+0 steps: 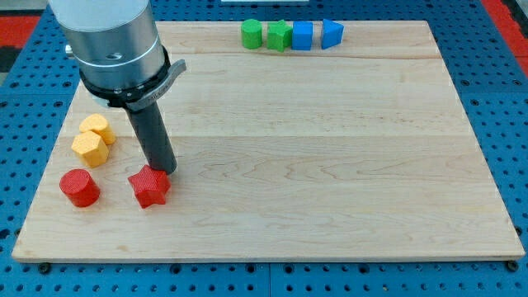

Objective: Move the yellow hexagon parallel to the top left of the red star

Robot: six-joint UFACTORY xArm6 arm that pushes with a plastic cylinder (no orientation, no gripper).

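Observation:
The red star (149,186) lies near the board's bottom left. My tip (162,171) stands just above it at its upper right edge, touching or nearly touching it. The yellow hexagon (89,149) lies to the star's upper left. A second yellow block (97,129), whose shape I cannot make out, touches the hexagon at its top right. My rod rises from the tip towards the view's top left.
A red cylinder (79,187) lies left of the star. At the top edge stand a green cylinder (252,34), a green star (279,36), a blue cube (304,35) and a blue block (332,34) in a row. The wooden board (330,165) lies on a blue surface.

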